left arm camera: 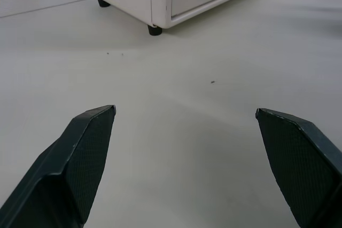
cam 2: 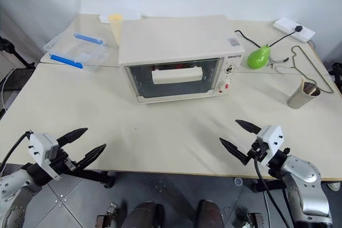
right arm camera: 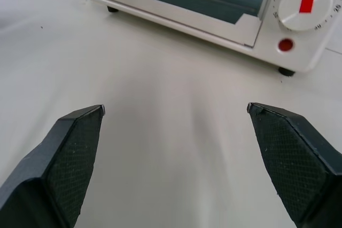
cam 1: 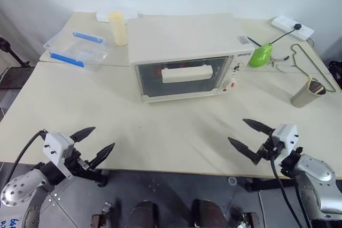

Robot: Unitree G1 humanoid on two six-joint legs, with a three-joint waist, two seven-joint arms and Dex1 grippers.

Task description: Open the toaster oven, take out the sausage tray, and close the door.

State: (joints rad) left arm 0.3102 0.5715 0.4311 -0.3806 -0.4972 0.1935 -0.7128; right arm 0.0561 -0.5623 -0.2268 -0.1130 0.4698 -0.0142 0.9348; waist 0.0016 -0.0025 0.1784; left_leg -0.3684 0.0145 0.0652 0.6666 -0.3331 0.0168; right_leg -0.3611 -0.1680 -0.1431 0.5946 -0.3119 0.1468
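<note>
Left eye view: oven [cam 1: 184,57] sits mid-counter toward the far edge, door [cam 1: 183,77] shut, tray unseen behind the glass. Left gripper [cam 1: 92,143] and right gripper [cam 1: 250,138] hover at the near edge, jaws apart, empty. Advise hooking the handle [cam 1: 187,73] from above and pulling down steadily.

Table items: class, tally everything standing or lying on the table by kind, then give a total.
Toaster oven: 1
Clear plastic box with blue clips: 1
Pale yellow cup: 1
Metal cup: 1
Green pear-shaped object: 1
White power strip: 1
Wire hanger: 1
White item behind the yellow cup: 1
Small metal tool: 1
Total: 9
</note>
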